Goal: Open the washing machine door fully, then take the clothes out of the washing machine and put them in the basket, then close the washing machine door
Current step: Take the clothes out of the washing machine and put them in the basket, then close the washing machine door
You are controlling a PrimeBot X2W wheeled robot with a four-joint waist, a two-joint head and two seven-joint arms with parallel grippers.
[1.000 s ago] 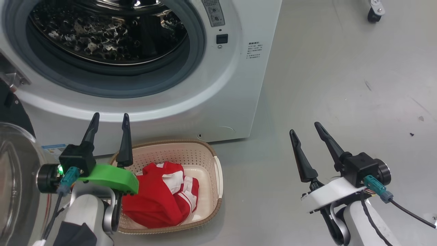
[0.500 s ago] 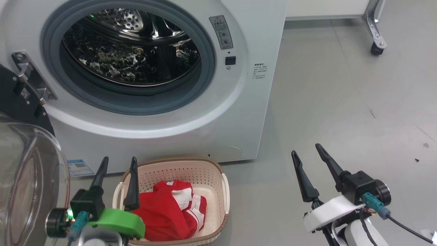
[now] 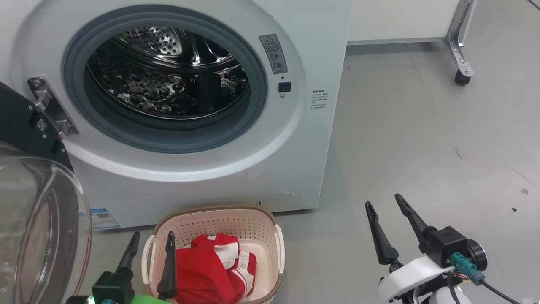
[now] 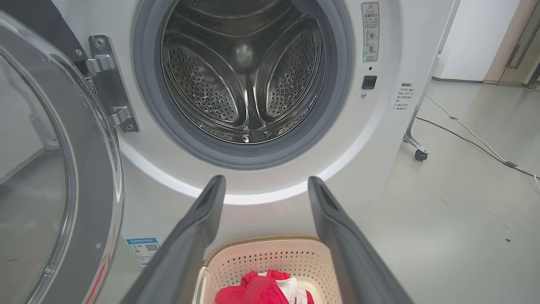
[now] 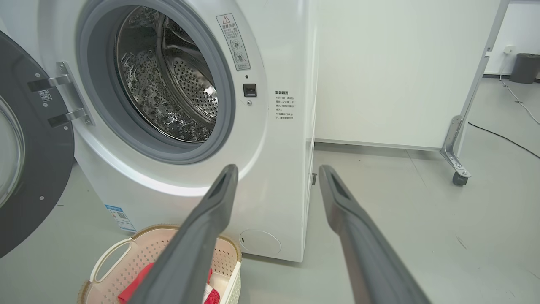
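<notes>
The white washing machine [image 3: 295, 139] stands with its steel drum [image 3: 168, 80] showing no clothes. Its door [image 3: 38, 202] hangs swung wide open at the left, black rim and clear glass bowl facing me. The red and white clothes [image 3: 211, 270] lie in the cream basket [image 3: 236, 221] on the floor before the machine. My left gripper [image 3: 152, 238] is open over the basket's left handle, holding nothing. My right gripper [image 3: 384, 202] is open above bare floor to the basket's right. The left wrist view looks into the drum [image 4: 244, 71], with the basket [image 4: 270, 257] and clothes [image 4: 261, 291] below its fingers.
A white panel on a metal leg with a caster [image 3: 462, 78] stands at the back right. A cable [image 5: 502, 137] runs over the grey floor [image 3: 422, 147] there. A small blue label [image 3: 101, 217] sits low on the machine's front.
The head camera has tilted up, so the whole scene sits lower in view. My left gripper now shows near the bottom edge; both grippers stay open. The clothes rest unmoved in the basket.
</notes>
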